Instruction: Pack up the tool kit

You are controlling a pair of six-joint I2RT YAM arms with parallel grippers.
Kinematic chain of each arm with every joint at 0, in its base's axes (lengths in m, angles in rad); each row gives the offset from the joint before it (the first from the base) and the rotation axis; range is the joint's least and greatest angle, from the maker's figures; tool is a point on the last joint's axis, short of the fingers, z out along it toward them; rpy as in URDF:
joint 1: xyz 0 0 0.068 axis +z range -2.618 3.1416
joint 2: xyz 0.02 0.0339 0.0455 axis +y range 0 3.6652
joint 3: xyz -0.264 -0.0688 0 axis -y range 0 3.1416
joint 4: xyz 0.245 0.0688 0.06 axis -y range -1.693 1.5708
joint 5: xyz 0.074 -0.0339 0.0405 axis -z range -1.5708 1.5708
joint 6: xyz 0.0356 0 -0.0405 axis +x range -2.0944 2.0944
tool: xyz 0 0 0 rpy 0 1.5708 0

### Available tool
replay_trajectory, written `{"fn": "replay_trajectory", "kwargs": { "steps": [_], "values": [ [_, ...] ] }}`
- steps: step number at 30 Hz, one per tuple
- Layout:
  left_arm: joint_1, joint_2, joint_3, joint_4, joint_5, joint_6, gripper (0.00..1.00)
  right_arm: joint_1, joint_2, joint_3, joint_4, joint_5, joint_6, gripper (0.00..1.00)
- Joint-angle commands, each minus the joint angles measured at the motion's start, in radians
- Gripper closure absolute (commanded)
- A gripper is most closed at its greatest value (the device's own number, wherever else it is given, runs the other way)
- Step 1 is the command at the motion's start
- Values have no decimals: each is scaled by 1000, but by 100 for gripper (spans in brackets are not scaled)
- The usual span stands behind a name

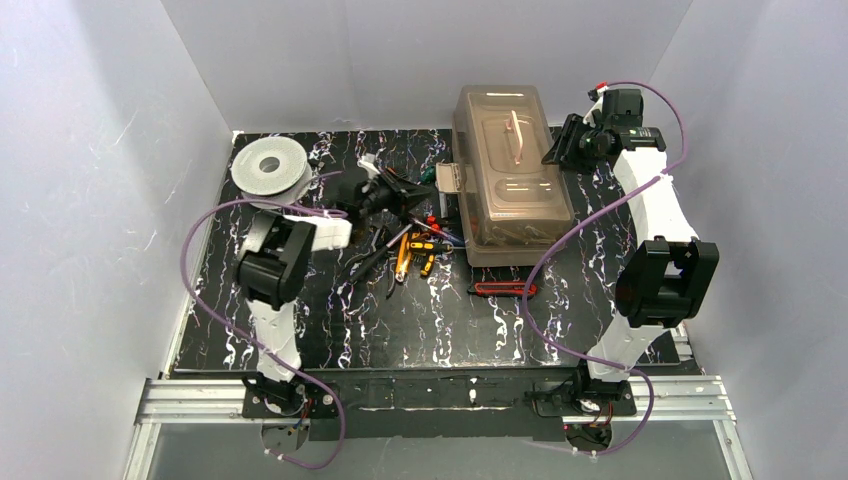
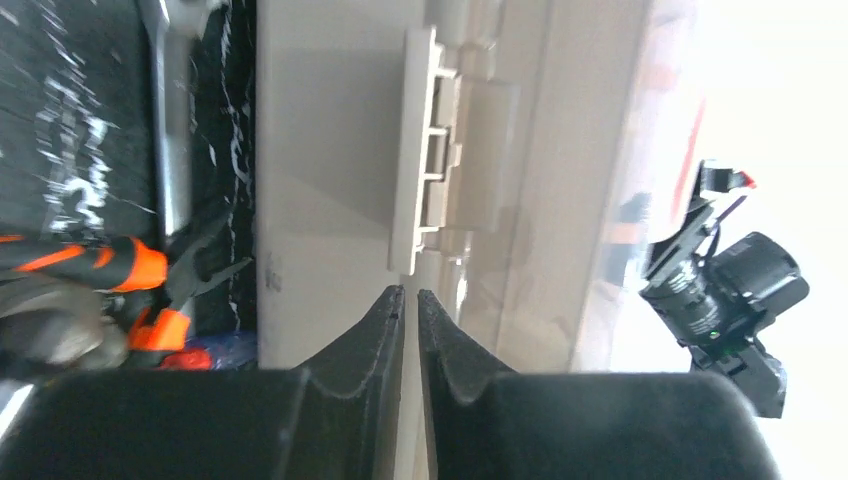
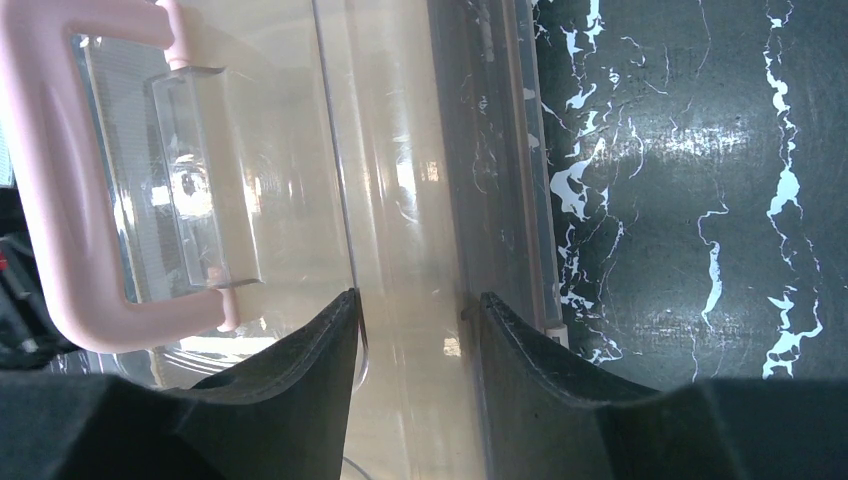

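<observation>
The tool kit's tan toolbox (image 1: 510, 175) stands at the back centre with its smoky lid (image 3: 280, 150) down and its pink handle (image 3: 60, 200) on top. My left gripper (image 2: 410, 295) is at the box's left side, just below the latch (image 2: 440, 170). Its fingers are almost together and hold nothing. My right gripper (image 3: 415, 310) straddles the lid's right rim, one finger on the lid top and one against the box's side. Loose screwdrivers (image 1: 420, 250) and pliers (image 2: 140, 290) lie left of the box, beside a silver wrench (image 2: 165, 130).
A round grey-white spool (image 1: 270, 168) sits at the back left. A red-handled tool (image 1: 503, 289) lies on the black marbled mat (image 1: 400, 330) in front of the toolbox. White walls close in the left, right and back.
</observation>
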Motion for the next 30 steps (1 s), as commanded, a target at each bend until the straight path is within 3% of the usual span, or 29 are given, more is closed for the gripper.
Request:
{"fn": "replay_trajectory", "kwargs": {
  "steps": [1, 4, 7, 12, 13, 16, 20, 30],
  "values": [
    [119, -151, -83, -54, 30, 123, 87, 19, -42, -18, -44, -16, 15, 52],
    [175, -218, -127, -109, 46, 179, 80, 19, -52, 4, -59, 8, 16, 51],
    [199, -293, -133, -223, 56, 277, 66, 20, -60, 46, -90, 30, 15, 51],
    [201, -449, -146, -498, -34, 453, 9, 40, -81, 100, -112, 59, 3, 44],
    [202, -499, -160, -535, -71, 479, 3, 50, -85, 108, -113, 68, -1, 41],
    [201, -601, -195, -641, -178, 553, 2, 92, -89, 148, -118, 97, -19, 29],
    [202, -686, -243, -651, -181, 581, 2, 165, -77, 252, -146, 170, -47, 21],
    [201, -810, -367, -648, -211, 627, 2, 258, 51, 484, -220, 346, -95, 21]
  ]
}}
